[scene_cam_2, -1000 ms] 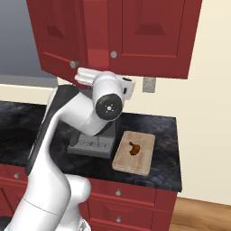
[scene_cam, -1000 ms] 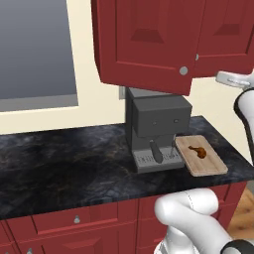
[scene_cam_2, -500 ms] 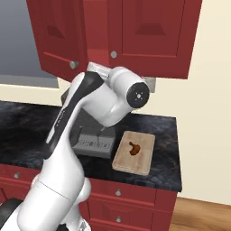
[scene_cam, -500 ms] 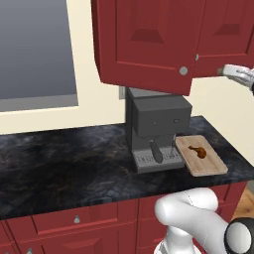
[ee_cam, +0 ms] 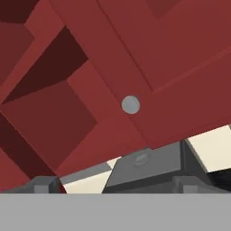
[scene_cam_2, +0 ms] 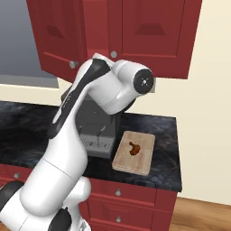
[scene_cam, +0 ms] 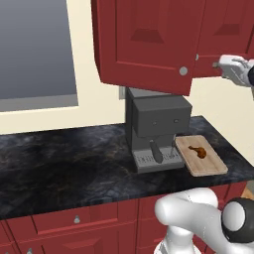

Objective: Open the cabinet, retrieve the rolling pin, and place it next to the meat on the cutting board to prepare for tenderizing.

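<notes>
The left door of the cabinet (scene_cam: 144, 44) stands swung partly out over the coffee machine (scene_cam: 156, 130); the right door looks shut, its small round knob (ee_cam: 131, 104) centred ahead in the hand view. The gripper (scene_cam: 218, 65) sits at the right door's lower edge in the left base view — jaws spread wide, nothing between them. Step in hand, as I judge it: opening the right door. To do it well, keep the knob centred between the fingers, close squarely on it, then pull along the door's arc rather than straight back, so the fingers do not slip off such a small knob. The rolling pin cannot be made out; presumably it lies inside the cabinet, behind the doors. The meat (scene_cam_2: 132, 148) lies near the middle of the cutting board (scene_cam_2: 134, 152), which sits on the dark counter (scene_cam: 59, 163) just beside the coffee machine — bare board shows alongside the meat. No brand, label or writing is legible anywhere.
</notes>
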